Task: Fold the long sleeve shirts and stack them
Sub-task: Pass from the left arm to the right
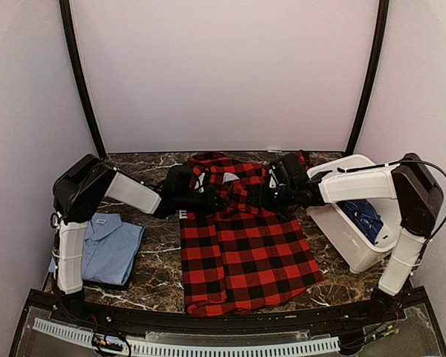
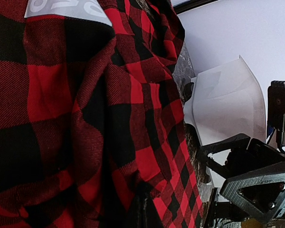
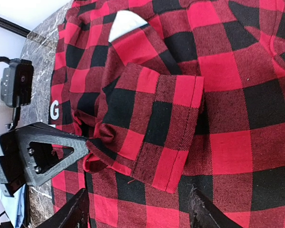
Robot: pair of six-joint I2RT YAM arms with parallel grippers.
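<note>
Flannel (image 1: 241, 256) lay lengthwise near-to-far on counter (image 1: 160, 256), collar far. Left end effector (image 3: 87, 148) pinched its cuff; right end effector (image 3: 140, 216) gaped wide above. Blue shirt (image 1: 111, 249) left, bin (image 1: 349, 242) right.

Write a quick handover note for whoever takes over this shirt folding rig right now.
Left gripper shut on the red checked shirt, beside its cuff.
Right gripper open above that shirt, holding nothing.
Red shirt lies spread across the table; light blue shirt folded at the left; dark blue shirt in the white bin, right.
Done: light blue one appears folded.
Left: fold the red one, fold the dark blue one, stack all three.
</note>
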